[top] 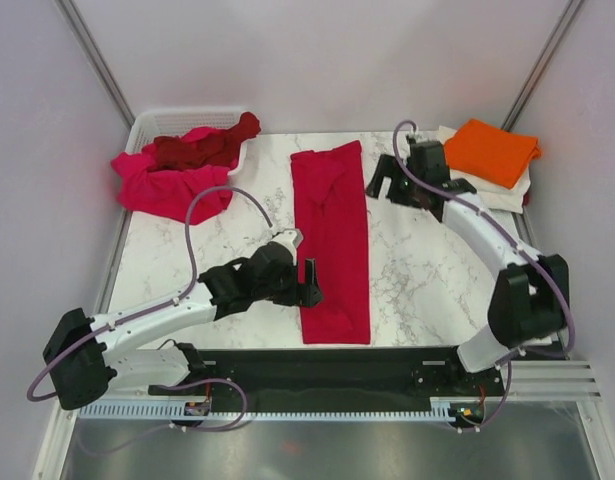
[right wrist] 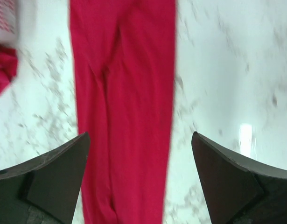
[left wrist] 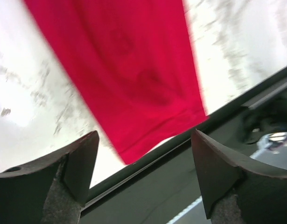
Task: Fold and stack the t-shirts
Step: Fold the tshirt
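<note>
A crimson red t-shirt [top: 333,240] lies folded into a long narrow strip down the middle of the marble table; it also shows in the left wrist view [left wrist: 129,70] and the right wrist view [right wrist: 124,107]. My left gripper [top: 309,282] is open and empty, just left of the strip's near end. My right gripper [top: 379,184] is open and empty, just right of the strip's far end. A magenta-pink t-shirt [top: 167,185] and a dark maroon one [top: 202,148] hang crumpled over the basket. A folded orange t-shirt [top: 490,150] lies on a cream-white one [top: 507,190] at the back right.
The white plastic basket [top: 157,122] stands at the back left corner. A black strip [top: 327,365] with the arm bases runs along the table's near edge. Grey walls close in the back and both sides.
</note>
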`<action>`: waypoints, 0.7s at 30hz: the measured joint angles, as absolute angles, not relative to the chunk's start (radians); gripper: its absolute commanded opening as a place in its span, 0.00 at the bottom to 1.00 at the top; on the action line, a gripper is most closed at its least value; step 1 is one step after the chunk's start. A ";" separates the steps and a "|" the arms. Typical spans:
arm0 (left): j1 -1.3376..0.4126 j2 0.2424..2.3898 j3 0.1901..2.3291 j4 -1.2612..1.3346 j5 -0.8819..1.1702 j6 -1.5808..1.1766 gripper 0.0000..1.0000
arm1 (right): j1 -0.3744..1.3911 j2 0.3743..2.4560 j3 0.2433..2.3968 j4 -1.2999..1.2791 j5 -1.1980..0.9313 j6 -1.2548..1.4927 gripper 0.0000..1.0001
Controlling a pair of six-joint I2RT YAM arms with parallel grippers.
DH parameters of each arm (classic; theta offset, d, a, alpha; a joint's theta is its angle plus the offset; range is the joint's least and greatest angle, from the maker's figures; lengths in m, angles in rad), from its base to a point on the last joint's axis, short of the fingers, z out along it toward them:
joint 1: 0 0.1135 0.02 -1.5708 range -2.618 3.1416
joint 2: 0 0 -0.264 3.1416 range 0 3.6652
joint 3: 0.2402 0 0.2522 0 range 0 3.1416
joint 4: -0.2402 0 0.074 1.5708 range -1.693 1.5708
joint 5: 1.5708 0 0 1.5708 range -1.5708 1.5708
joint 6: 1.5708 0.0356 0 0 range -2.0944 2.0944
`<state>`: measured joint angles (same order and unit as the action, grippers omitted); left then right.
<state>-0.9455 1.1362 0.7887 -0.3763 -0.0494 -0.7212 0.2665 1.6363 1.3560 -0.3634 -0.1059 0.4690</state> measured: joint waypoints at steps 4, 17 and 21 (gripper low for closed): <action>-0.945 1.170 0.695 -0.387 -0.066 -0.720 0.78 | 0.276 1.425 1.008 -0.365 -0.107 0.503 0.89; -0.950 1.240 0.551 -0.245 -0.019 -0.770 0.66 | 0.393 0.924 0.484 -0.393 -0.145 0.658 0.75; -0.973 1.284 0.545 -0.210 0.007 -0.797 0.61 | 0.439 0.925 0.430 -0.400 -0.142 0.682 0.75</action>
<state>-0.9733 1.2839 0.5446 -0.2096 0.0074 -0.7971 0.4393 0.9245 0.4297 -0.4004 -0.1421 0.6823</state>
